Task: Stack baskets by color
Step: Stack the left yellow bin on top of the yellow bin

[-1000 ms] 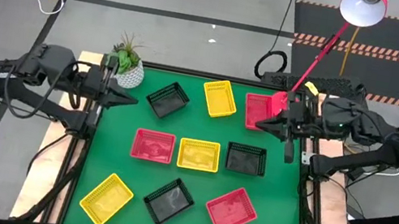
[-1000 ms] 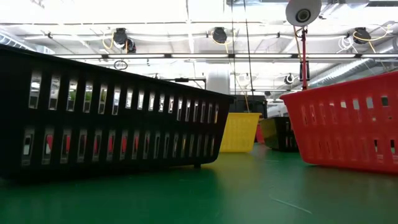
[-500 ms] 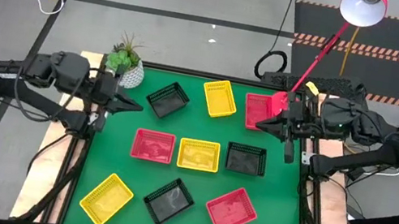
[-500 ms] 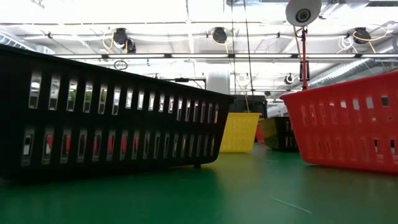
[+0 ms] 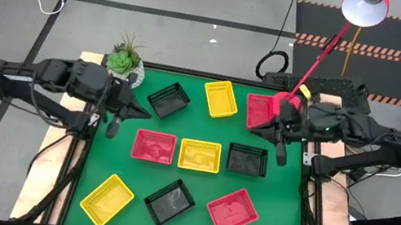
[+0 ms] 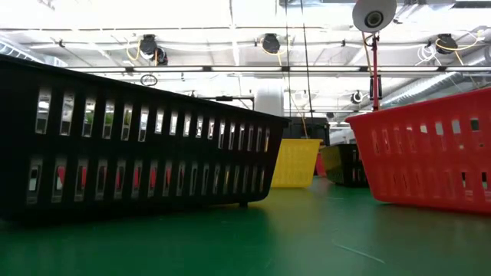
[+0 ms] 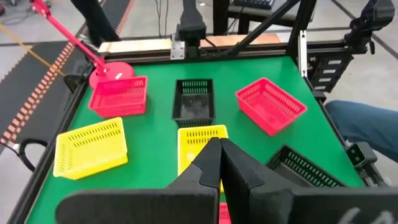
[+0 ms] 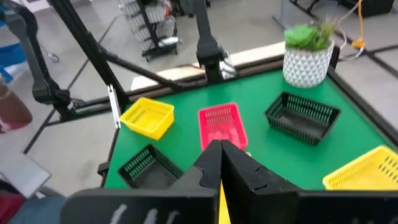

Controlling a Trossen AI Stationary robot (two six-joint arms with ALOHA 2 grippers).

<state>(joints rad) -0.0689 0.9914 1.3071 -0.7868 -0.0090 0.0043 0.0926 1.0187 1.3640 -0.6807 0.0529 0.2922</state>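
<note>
I had both arms up over the table with nothing held: the left gripper pinched shut just short of the nearest black basket, the right gripper likewise closed beside the far red basket. All nine baskets lay single ahead of and below the fingers, unstacked. They looked light, stiff, slick plastic, so I judged a pinch over one mesh wall at the rim safest.

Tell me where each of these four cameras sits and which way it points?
High: overhead, facing down on the table, both arms, nine baskets.
Low: at tabletop height, facing across; no arm shows.
Left wrist: behind the shut left gripper, facing right.
Right wrist: behind the shut right gripper, facing left.
Both wrist views share the middle yellow basket.
</note>
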